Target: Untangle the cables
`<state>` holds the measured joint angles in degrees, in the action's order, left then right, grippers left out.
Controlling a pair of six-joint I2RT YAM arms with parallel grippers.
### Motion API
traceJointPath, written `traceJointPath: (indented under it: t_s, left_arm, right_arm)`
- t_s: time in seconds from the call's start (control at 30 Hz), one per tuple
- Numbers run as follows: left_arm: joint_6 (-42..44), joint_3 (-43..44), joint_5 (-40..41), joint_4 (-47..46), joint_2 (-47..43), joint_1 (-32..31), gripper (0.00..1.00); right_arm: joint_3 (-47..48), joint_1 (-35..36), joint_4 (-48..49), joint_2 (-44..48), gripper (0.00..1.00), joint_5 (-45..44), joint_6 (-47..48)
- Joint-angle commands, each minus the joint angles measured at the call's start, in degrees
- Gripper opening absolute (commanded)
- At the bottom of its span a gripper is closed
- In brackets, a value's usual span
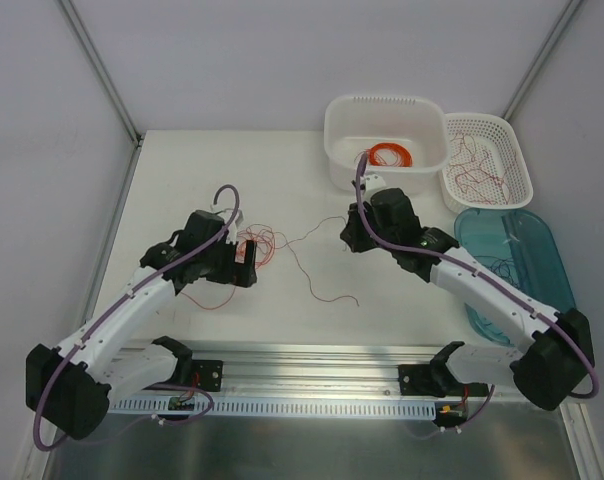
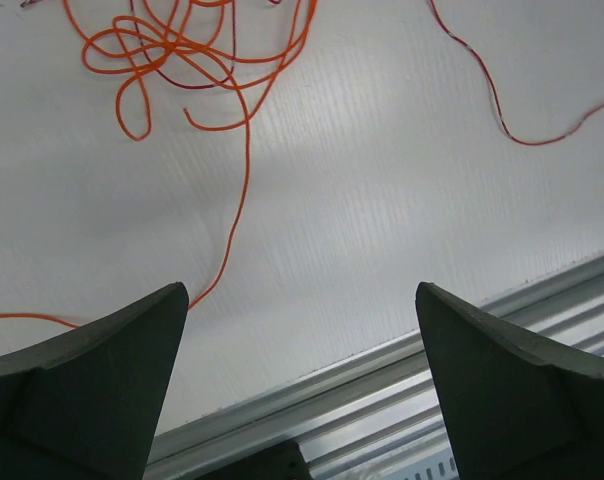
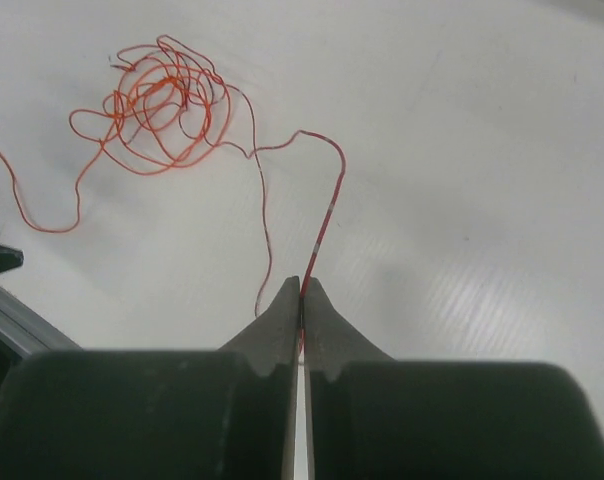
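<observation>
Hair-thin orange and red wire cables point(image 3: 162, 110), scribbly knot with trailing strands on white surface point(image 3: 482, 150); probably light, limp, springy, snag-prone; best taken by a loose strand beside knot; right tool point(image 3: 302, 290) pinched on one strand, left tool point(image 2: 302, 290) wide open, empty.

Cables point(image 1: 265, 243) on table point(image 1: 202, 170), beside left gripper point(image 1: 247, 265)

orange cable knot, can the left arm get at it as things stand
Probably yes: the open left gripper hangs just short of the orange cable knot, only bare table between. The right gripper pinches one strand trailing from it.
</observation>
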<state>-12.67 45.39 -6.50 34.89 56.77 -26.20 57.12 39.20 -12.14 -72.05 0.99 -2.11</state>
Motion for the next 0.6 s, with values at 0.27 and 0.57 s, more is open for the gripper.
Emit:
traceJointPath:
  t_s: [0.27, 0.57]
  left_arm:
    - [-8.4, 12.5, 11.2, -5.3, 23.3, 0.3, 0.92]
    - [-5.1, 21.7, 16.0, -8.0, 40.9, 0.6, 0.64]
  right_arm:
    - [-5.4, -0.1, -5.4, 8.3, 0.01, -1.5, -2.7]
    - [-6.4, 0.1, -7.5, 11.4, 0.01, -0.6, -2.6]
